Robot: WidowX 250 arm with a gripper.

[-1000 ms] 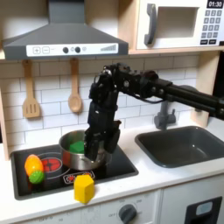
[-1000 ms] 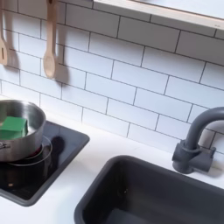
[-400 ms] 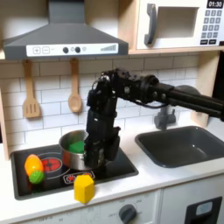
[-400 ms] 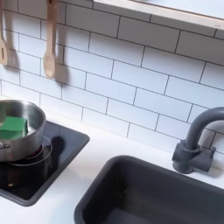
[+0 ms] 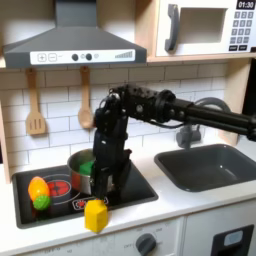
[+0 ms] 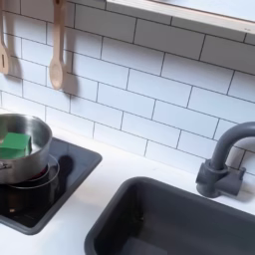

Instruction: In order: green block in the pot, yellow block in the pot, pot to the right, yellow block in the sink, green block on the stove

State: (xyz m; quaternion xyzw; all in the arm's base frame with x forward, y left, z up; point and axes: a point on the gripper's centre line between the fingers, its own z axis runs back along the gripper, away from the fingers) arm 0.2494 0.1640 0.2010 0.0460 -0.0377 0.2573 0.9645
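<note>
Risk at this moment is mostly about the yellow block [image 5: 95, 215], which stands at the very front edge of the stove [image 5: 140, 188], close to the counter's lip, well in front of the pot [image 5: 85, 176]. The gripper [image 5: 108, 187] hangs low over the stove, just beside the pot on the first exterior view's right and a little behind the yellow block. Its fingers are dark against the dark cooktop, so I cannot tell if they are spread or pressed together, and nothing is seen held between them. The green block [image 6: 15, 145] already lies inside the pot, flat on the bottom, as the second exterior view shows well. So I judge the first step is done and the yellow block is the next thing to pick. If the arm comes down a bit too far forward, a finger can push the block off the edge and it will fall from the counter. If it comes too far back, the wrist can knock the pot's rim and shift the pot on the burner. The toy fruit [image 5: 39, 190] at the first exterior view's left is apart from this path. The sink [image 6: 189, 214] is well apart on the second exterior view's right, beside the faucet [image 6: 227, 159].
</note>
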